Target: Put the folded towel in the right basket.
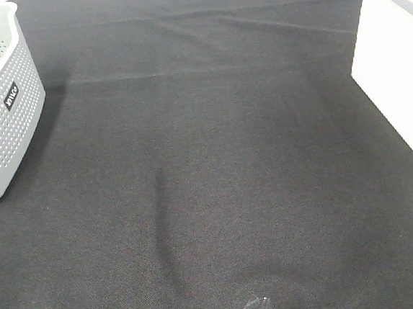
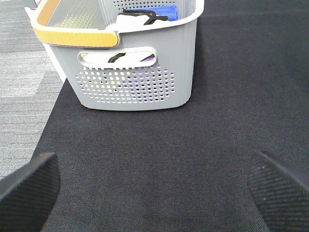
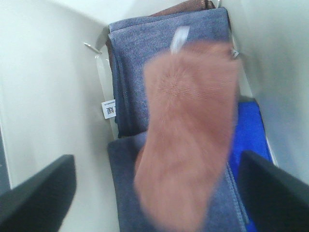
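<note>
I count two baskets: one gray basket [image 1: 0, 107] and one white basket [image 1: 394, 66]. They sit on one black counter [image 1: 210, 197]. In the white basket I count five towels: one pink-brown towel [image 3: 190, 130], one gray-blue towel [image 3: 145, 72], a second gray-blue towel [image 3: 120, 193], one bright blue towel [image 3: 248, 135] and one brown towel [image 3: 188, 6]. I count two white tags [image 3: 109, 109]. What is in the gray basket is too hidden to count.
</note>
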`<state>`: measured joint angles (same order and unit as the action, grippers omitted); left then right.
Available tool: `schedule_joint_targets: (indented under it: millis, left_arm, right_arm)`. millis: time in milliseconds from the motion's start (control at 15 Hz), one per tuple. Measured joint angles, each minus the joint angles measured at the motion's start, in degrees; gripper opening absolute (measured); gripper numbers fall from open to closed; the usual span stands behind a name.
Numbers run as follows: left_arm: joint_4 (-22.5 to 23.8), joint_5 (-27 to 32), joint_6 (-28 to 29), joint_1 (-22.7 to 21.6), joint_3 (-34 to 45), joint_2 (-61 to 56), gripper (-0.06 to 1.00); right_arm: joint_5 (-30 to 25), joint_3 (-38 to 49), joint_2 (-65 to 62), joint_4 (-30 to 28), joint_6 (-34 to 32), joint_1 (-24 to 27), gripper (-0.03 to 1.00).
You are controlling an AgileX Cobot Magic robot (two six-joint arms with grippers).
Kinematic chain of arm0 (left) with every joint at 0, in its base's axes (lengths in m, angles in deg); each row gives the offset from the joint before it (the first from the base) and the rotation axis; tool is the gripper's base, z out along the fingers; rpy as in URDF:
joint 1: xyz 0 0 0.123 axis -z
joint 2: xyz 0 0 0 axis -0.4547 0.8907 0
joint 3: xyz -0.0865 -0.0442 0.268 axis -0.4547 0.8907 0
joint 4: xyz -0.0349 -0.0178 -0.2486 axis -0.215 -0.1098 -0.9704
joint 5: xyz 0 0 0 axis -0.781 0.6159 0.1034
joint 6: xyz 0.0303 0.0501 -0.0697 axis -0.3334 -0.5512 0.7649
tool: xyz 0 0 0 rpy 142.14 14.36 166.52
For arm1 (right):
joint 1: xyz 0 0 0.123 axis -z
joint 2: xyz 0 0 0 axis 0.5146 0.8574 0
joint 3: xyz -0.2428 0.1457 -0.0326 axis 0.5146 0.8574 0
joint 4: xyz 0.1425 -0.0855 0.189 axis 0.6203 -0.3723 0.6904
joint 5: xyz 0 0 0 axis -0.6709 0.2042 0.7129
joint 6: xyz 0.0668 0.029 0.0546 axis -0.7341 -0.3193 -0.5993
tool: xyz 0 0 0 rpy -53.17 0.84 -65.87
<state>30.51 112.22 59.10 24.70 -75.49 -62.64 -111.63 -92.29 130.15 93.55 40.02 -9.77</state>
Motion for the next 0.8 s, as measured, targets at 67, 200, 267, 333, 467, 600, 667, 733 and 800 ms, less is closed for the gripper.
schedule_joint_targets:
  millis: [67,200,267,333,467,600,667,733,800]
  left_arm:
    - [0.0,0.0,0.0,0.0,0.0,0.0,0.98]
    - [0.0,0.0,0.0,0.0,0.0,0.0,0.98]
    - [0.0,0.0,0.0,0.0,0.0,0.0,0.98]
    - [0.0,0.0,0.0,0.0,0.0,0.0,0.98]
    - [0.0,0.0,0.0,0.0,0.0,0.0,0.98]
    - [0.0,0.0,0.0,0.0,0.0,0.0,0.98]
    - [0.0,0.0,0.0,0.0,0.0,0.0,0.98]
    - [0.0,0.0,0.0,0.0,0.0,0.0,0.98]
    - [0.0,0.0,0.0,0.0,0.0,0.0,0.98]
  right_arm:
    - [0.0,0.0,0.0,0.0,-0.5,0.0,0.93]
    - [0.0,0.0,-0.2,-0.6,-2.7,-0.7,0.97]
    - [0.0,0.0,-0.5,-1.8,-4.1,-2.3,0.97]
    - [0.0,-0.2,-1.3,-2.8,-6.1,-4.8,0.98]
    - [0.1,-0.5,-2.3,-4.3,-8.3,-8.5,0.97]
    - [0.3,0.1,-5.8,-8.4,-11.5,-17.6,0.97]
    - [0.4,1.9,-8.6,-8.7,-11.9,-20.0,0.97]
    - [0.6,5.6,-12.1,-8.9,-12.8,-21.7,0.97]
    - [0.7,11.5,-16.6,-9.1,-13.3,-22.7,0.97]
